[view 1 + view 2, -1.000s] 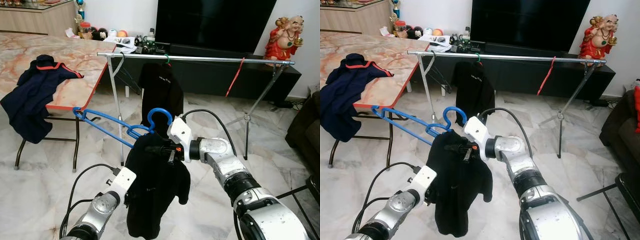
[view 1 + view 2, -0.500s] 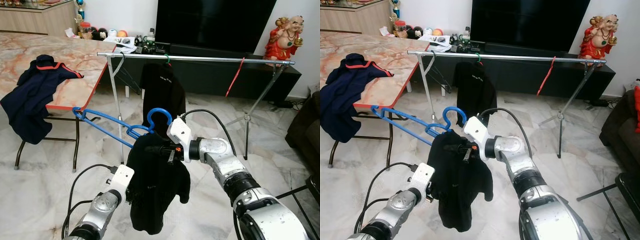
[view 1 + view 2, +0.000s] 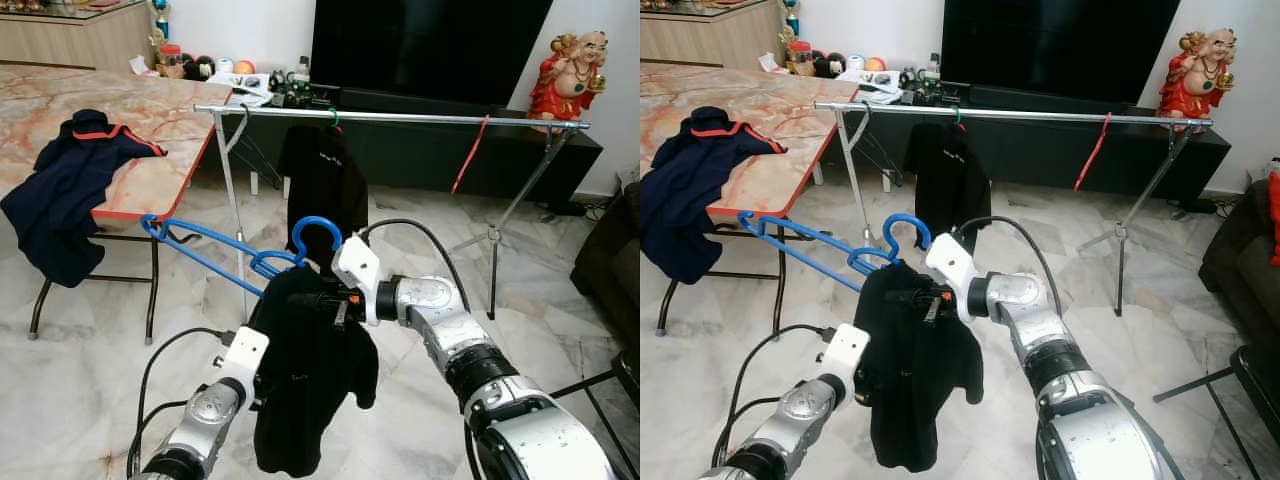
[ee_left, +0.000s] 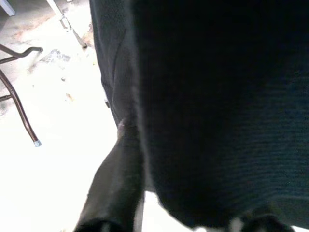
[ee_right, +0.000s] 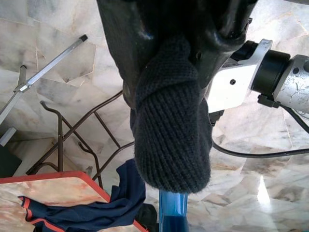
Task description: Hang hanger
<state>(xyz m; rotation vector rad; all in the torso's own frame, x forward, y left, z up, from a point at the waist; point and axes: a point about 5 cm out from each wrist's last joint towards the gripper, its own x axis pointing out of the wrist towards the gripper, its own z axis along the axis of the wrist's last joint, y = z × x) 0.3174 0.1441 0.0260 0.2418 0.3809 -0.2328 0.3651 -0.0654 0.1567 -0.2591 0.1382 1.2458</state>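
Note:
A blue hanger (image 3: 228,254) is held out level in front of me, its hook (image 3: 318,228) pointing up and a black shirt (image 3: 312,385) draped from its near end. My right gripper (image 3: 320,298) is shut on the shirt's knit collar (image 5: 171,130) where it sits on the hanger. Lower down, my left gripper (image 3: 262,382) is open at the shirt's side, with dark fabric (image 4: 217,111) lying across its view beside one finger (image 4: 116,183). The silver clothes rail (image 3: 400,117) stands further ahead.
On the rail hang another black shirt (image 3: 322,180) and a red hanger (image 3: 468,155). A marble table (image 3: 150,130) with a navy garment (image 3: 60,190) stands at the left. Behind the rail are a TV (image 3: 430,45) and a red statue (image 3: 570,75); a dark sofa (image 3: 612,260) sits at the right.
The shirt's hem has dropped again after lifting half a second ago. The hanger has edged slightly left. My left forearm has come up a little.

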